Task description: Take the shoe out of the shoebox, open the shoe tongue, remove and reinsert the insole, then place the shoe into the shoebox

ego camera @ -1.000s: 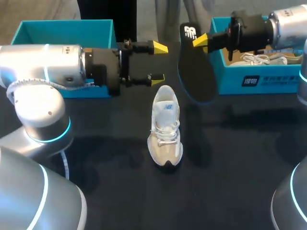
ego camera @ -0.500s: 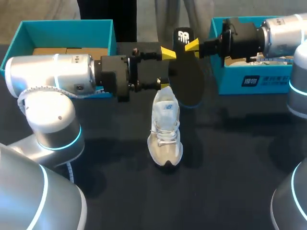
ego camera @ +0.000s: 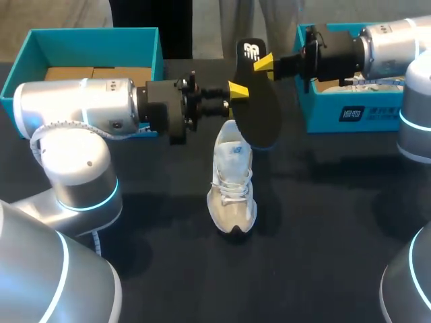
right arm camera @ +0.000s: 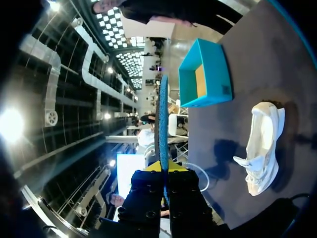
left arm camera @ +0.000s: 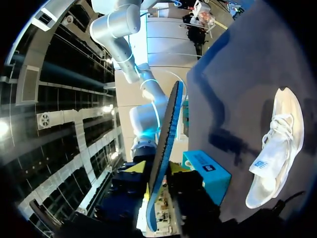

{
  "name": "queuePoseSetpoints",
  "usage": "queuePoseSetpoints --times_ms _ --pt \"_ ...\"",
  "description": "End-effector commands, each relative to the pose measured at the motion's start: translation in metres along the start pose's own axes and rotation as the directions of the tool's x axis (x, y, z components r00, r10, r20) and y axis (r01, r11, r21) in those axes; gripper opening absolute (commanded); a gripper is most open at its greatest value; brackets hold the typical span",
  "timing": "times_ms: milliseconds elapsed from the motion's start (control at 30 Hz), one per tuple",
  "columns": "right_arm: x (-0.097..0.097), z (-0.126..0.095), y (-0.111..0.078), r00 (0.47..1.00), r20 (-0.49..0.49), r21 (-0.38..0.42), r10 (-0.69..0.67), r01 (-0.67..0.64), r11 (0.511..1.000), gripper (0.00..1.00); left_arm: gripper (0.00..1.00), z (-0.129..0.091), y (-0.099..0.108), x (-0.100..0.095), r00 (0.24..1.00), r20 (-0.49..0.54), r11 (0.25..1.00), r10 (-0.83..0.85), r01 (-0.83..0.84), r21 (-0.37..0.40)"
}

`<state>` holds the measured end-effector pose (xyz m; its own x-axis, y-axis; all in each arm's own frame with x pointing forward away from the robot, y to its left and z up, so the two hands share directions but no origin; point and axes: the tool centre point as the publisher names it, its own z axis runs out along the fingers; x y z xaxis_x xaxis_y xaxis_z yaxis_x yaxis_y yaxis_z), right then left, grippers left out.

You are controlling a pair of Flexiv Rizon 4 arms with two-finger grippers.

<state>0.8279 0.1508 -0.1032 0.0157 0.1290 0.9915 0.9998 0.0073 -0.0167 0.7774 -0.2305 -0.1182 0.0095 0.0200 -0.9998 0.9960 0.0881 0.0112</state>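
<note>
A black insole (ego camera: pixel 261 111) hangs in the air above the heel of a white sneaker (ego camera: pixel 232 182), which lies on the dark table with its toe toward me. My right gripper (ego camera: pixel 264 64) is shut on the insole near its printed heel end. From the other side, my left gripper (ego camera: pixel 236 89) is shut on the insole's edge. In the left wrist view the insole (left arm camera: pixel 168 124) stands edge-on between the fingers of the left gripper (left arm camera: pixel 157 167), with the sneaker (left arm camera: pixel 275 148) beside it. In the right wrist view the thin insole (right arm camera: pixel 162 114) rises out of the right gripper (right arm camera: pixel 163 166).
An open teal shoebox (ego camera: pixel 40 40) with a cardboard floor stands at the back left. A second teal shoebox (ego camera: pixel 357 111) at the back right holds another white shoe (ego camera: pixel 377 82). The left arm's body fills the near left of the table.
My left gripper has moved right to the insole and closed from wide open onto it. The right arm has carried the insole left and slightly toward me. The sneaker has not moved.
</note>
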Motion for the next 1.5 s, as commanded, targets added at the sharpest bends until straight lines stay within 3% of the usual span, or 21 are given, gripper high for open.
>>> queuePoseSetpoints --times_ms 33,67,333,367,400,433,700,933,1500 --pt "0.0 0.005 0.0 1.0 -0.005 -0.004 -0.002 0.002 1.0 0.0 0.06 0.005 0.001 0.002 1.0 0.005 1.0 0.002 -0.002 -0.003" --pt "0.0 0.006 0.0 1.0 -0.006 -0.004 -0.002 0.002 1.0 0.0 0.0 0.005 0.001 0.002 1.0 0.006 1.0 0.002 -0.002 -0.003" --pt "-0.004 0.009 -0.003 0.999 -0.012 -0.01 -0.034 0.033 0.999 0.0 0.0 0.002 0.004 0.003 1.0 0.014 1.0 -0.027 0.027 0.001" --pt "-0.005 0.008 -0.005 0.999 -0.008 -0.005 -0.038 0.038 0.999 0.25 0.0 0.0 0.004 0.002 0.999 0.015 1.0 -0.029 0.029 0.001" --pt "-0.006 0.007 -0.006 0.999 -0.004 -0.002 -0.05 0.05 0.999 0.86 0.0 -0.002 0.004 0.001 0.999 0.017 1.0 -0.03 0.03 0.002" --pt "-0.007 0.005 -0.008 0.999 -0.002 -0.004 -0.048 0.048 0.999 1.0 0.0 -0.003 0.004 0.0 0.999 0.021 0.999 -0.033 0.033 0.002" --pt "-0.016 -0.012 -0.026 0.997 0.026 -0.03 -0.074 0.075 0.997 1.0 0.0 -0.013 0.007 -0.005 0.998 0.039 0.999 -0.049 0.049 0.004" --pt "-0.012 -0.03 -0.045 0.992 0.035 -0.035 -0.12 0.121 0.992 1.0 0.0 -0.023 0.008 -0.007 0.998 0.044 0.999 -0.049 0.049 0.015" --pt "-0.008 -0.043 -0.076 0.981 0.025 -0.047 -0.191 0.192 0.98 1.0 0.0 -0.04 0.004 -0.006 1.0 0.022 1.0 0.01 -0.01 0.027"
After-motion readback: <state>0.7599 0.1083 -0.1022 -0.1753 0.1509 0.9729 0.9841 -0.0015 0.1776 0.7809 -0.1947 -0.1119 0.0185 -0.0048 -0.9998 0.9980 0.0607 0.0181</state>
